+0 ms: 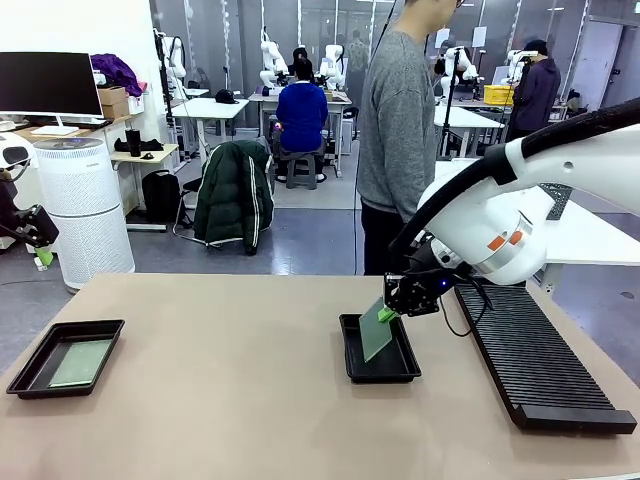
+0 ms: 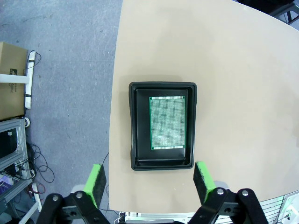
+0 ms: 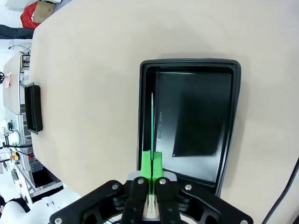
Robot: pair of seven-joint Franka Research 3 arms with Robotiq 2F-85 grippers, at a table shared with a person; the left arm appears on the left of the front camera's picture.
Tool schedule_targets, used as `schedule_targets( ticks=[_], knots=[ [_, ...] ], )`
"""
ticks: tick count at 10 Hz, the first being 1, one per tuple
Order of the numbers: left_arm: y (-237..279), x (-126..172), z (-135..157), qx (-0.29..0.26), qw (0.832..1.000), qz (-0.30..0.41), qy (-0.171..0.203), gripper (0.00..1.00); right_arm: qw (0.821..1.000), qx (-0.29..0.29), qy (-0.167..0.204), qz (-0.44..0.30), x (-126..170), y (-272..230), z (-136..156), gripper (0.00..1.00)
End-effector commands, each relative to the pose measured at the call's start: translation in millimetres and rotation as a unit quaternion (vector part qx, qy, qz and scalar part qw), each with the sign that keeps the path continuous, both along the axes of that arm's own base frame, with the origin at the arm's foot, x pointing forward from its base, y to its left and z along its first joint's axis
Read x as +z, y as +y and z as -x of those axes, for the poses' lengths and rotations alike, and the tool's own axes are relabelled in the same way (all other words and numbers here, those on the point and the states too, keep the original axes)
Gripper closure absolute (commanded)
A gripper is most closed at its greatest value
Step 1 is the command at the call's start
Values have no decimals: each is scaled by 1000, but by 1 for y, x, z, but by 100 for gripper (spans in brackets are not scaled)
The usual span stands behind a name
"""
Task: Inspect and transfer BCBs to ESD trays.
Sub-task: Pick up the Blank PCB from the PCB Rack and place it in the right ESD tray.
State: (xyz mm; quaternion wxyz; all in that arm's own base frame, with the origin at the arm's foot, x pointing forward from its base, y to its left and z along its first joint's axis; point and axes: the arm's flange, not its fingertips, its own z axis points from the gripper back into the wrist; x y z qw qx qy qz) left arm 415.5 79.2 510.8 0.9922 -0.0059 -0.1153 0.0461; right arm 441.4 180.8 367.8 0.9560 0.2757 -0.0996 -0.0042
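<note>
One BCB (image 1: 377,331) is held on edge, clamped by the right gripper (image 1: 390,313), directly above the centre-frame ESD tray (image 1: 352,352), long axis along the tray's. The left gripper (image 2: 152,182) is seen open.

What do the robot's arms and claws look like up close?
The right arm is glossy white and rounded, with orange marks near the wrist and a thick black cable sleeve along the top. The right claw is black with bright green pads, thin black wires looping beside it. The left claw matches: black metal links, visible bolts, green pads.
</note>
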Motion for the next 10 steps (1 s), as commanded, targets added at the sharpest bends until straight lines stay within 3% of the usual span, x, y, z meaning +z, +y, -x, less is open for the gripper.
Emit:
schedule_targets(
  ticks=[1,10],
  knots=[
    [1,-3,1,0,1000,-1,-6,0,1000,4,-14,-15,-14,0,-8,98],
    [1,-3,1,0,1000,-1,-6,0,998,11,22,-56,-55,-10,-33,98]
  ],
)
